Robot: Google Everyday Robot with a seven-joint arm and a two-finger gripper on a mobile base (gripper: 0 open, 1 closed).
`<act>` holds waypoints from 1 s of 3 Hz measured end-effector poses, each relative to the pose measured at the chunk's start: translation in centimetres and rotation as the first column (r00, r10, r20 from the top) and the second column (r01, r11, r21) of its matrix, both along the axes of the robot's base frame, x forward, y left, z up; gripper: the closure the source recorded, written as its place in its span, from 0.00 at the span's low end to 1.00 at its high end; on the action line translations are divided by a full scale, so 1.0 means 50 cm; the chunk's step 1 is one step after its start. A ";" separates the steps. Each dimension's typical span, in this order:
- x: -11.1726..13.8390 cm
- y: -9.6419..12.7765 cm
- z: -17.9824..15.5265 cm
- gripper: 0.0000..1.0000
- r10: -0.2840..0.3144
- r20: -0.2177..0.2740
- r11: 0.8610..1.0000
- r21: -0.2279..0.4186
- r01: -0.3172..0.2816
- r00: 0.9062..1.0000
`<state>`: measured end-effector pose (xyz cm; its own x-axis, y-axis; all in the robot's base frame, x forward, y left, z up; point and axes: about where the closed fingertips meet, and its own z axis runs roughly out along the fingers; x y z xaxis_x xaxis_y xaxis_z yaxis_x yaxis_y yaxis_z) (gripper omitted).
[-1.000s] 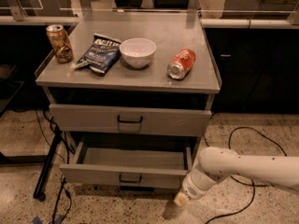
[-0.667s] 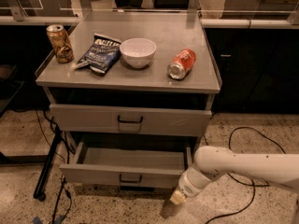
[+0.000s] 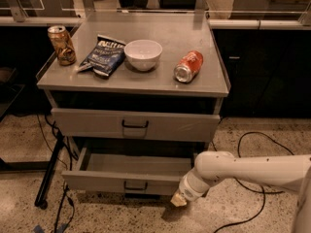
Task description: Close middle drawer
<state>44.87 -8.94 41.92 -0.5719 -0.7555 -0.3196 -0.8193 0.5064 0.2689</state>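
Note:
The middle drawer point(image 3: 104, 179) is pulled out of the grey cabinet. Its plain front faces me, with a small dark wire handle point(image 3: 135, 185) at centre, and its inside looks empty. Above it the taller top drawer point(image 3: 87, 123) sits nearly flush. My gripper point(image 3: 178, 200) is at the end of my white arm point(image 3: 252, 169), which reaches in from the right. The gripper sits low, just in front of the right end of the open drawer's front, close to it or touching it.
On the cabinet top point(image 3: 160, 84) are a brown can point(image 3: 61, 44), a dark chip bag point(image 3: 104, 56), a white bowl point(image 3: 143, 54) and a red can on its side point(image 3: 188, 66). Black cables point(image 3: 252, 144) lie on the speckled floor to the right, and a black stand leg point(image 3: 48, 176) is at the left.
My gripper has moved a little left, closer to the right end of the open drawer's front. The drawer has not visibly moved.

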 end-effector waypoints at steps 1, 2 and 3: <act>0.033 0.015 0.002 1.00 -0.002 0.046 1.000 -0.030 0.004 0.999; 0.069 0.029 -0.009 1.00 -0.008 0.071 0.998 -0.059 0.012 0.997; 0.090 0.036 -0.019 1.00 -0.011 0.078 0.997 -0.074 0.017 0.997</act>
